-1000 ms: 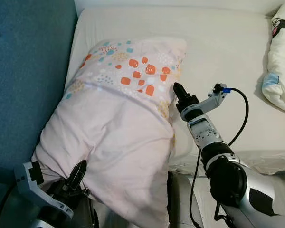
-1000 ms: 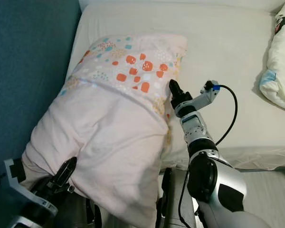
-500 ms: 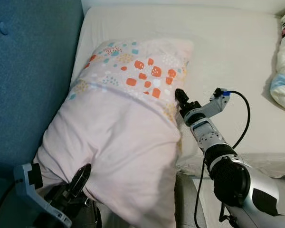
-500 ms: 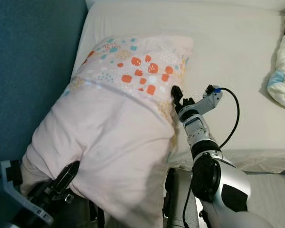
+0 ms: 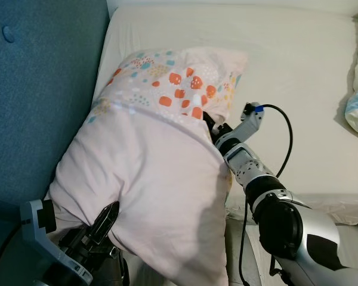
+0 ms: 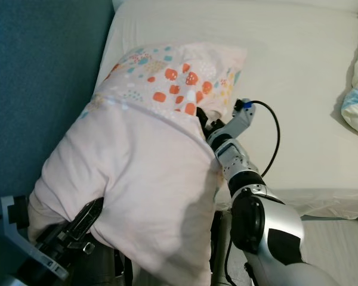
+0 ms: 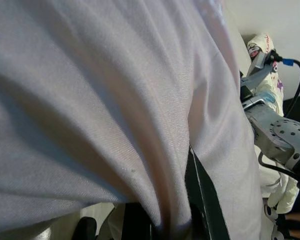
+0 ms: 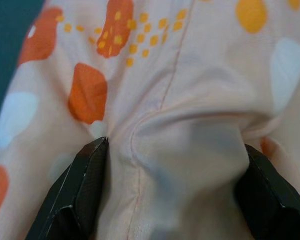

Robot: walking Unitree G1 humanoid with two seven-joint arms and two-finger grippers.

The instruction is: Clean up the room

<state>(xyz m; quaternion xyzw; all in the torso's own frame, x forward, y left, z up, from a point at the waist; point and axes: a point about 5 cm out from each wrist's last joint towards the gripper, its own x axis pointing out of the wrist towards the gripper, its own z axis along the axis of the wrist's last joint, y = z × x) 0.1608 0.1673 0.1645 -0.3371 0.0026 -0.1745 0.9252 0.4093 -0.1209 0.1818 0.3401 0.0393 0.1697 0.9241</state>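
Pillow (image 5: 149,167), pale pink with an orange-spotted end, slumps over the bed's (image 5: 298,65) near edge against the blue headboard (image 5: 36,89). Right gripper (image 8: 172,180) has its fingers spread wide, fabric bulging between them (pressed right into the patterned side). Left gripper (image 5: 104,217) pinches the plain lower corner.

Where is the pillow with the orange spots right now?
The pillow lies at the bed's left edge, against the blue headboard. The left gripper pinches its lower end and the right gripper presses into its spotted side.
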